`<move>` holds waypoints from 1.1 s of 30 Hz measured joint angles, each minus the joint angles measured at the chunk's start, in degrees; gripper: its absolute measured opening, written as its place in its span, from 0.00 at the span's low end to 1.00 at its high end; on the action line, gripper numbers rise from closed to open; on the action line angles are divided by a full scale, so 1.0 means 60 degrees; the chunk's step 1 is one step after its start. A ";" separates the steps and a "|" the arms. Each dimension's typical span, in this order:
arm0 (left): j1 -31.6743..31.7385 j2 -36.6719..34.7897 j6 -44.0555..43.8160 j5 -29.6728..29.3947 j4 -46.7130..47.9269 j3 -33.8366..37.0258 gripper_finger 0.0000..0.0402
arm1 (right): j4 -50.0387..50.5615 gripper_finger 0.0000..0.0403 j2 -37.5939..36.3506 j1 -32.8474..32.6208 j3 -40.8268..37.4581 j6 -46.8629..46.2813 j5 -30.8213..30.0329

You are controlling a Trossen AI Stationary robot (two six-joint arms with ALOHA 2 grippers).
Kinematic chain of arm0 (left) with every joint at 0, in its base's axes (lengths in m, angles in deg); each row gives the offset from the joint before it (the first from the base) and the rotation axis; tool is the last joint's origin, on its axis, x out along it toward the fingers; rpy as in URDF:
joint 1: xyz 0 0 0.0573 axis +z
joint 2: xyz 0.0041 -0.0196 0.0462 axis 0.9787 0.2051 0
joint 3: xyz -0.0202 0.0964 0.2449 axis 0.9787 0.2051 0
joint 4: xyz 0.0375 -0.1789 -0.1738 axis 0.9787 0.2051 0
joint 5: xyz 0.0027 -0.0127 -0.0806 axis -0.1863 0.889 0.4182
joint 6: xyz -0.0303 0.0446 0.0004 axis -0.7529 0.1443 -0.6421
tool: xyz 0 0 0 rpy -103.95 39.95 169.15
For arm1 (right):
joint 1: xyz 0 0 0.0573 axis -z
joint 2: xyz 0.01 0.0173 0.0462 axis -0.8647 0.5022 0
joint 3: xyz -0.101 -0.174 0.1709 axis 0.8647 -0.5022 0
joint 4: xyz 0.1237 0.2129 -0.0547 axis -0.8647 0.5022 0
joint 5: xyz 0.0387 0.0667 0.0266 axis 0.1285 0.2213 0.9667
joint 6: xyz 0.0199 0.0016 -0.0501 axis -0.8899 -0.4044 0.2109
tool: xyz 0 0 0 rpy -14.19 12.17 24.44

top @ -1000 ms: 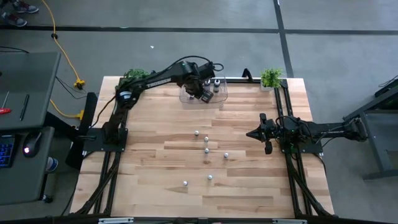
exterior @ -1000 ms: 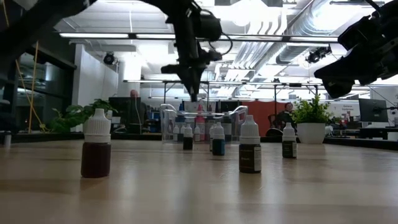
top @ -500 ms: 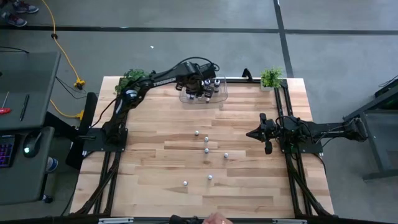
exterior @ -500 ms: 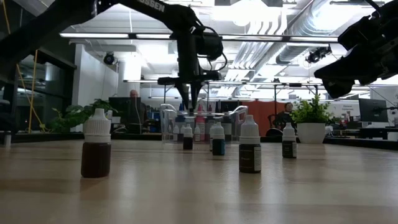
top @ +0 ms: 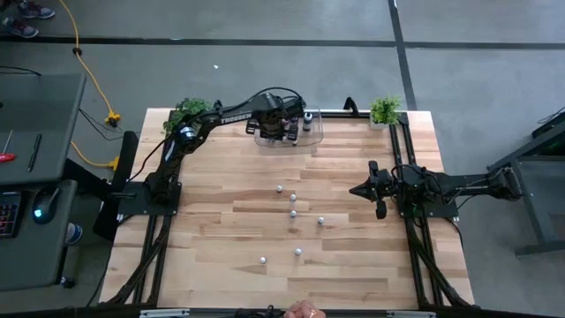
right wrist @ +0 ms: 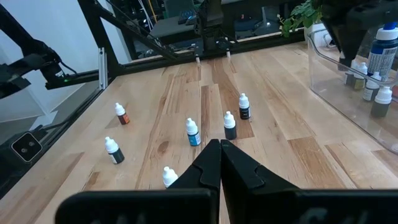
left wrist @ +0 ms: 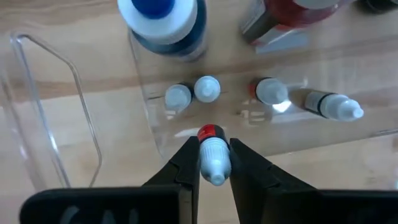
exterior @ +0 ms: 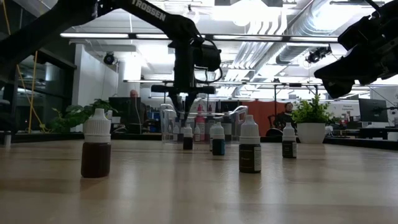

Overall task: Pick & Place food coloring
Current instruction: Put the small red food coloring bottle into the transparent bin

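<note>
Over at the far edge of the desk (top: 229,265), the left hand (left wrist: 214,163) hangs down into the clear plastic bin (top: 311,138), its two dark fingers (left wrist: 184,163) pinching a small whitish dropper bottle with a red band (left wrist: 213,157). Below it on the bin floor stand three more small bottles (left wrist: 207,89), a fourth small one stands upright too, and two of the larger bottles are there too, a blue one with a white cap (left wrist: 163,25) and a red one (left wrist: 295,15). From the low camera the arm comes straight down into the bin, between its transparent walls. Out on the open wood, six small bottles of food coloring (top: 293,214) stand scattered near the middle of the desk, well apart from the bin; the nearest one to the low camera holds a dark reddish-brown liquid (exterior: 96,151). The right hand (right wrist: 219,151) waits above the right side of the desk, its fingers pressed together on nothing. Two small potted plants (top: 385,110) sit at the far corners.
</note>
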 joint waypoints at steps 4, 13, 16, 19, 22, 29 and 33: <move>0.0000 0.0000 -0.0234 0.0011 -0.0079 0.0217 0.15 | 0.0000 0.00 0.0000 -0.0002 0.0000 0.0000 -0.0002; 0.0047 -0.0004 -0.0184 0.0036 -0.0577 0.0668 0.16 | 0.0000 0.00 0.0000 -0.0001 0.0000 0.0000 -0.0001; 0.0067 -0.0004 -0.0174 0.0026 -0.0611 0.0675 0.16 | 0.0000 0.00 0.0000 0.0001 0.0000 -0.0002 -0.0001; 0.0111 -0.0004 -0.0164 -0.0069 -0.0612 0.0675 0.16 | 0.0000 0.00 0.0000 0.0000 -0.0002 0.0000 -0.0002; 0.0165 -0.0004 -0.0159 -0.0133 -0.0612 0.0675 0.16 | 0.0000 0.00 0.0000 0.0001 -0.0001 -0.0003 -0.0002; 0.0175 -0.0005 0.0144 -0.0102 -0.0753 0.0700 0.16 | 0.0000 0.00 0.0000 0.0002 0.0000 -0.0004 -0.0002; 0.0171 -0.0022 0.0118 0.0252 -0.1302 0.1094 0.16 | 0.0000 0.00 0.0000 -0.0002 0.0000 0.0000 -0.0002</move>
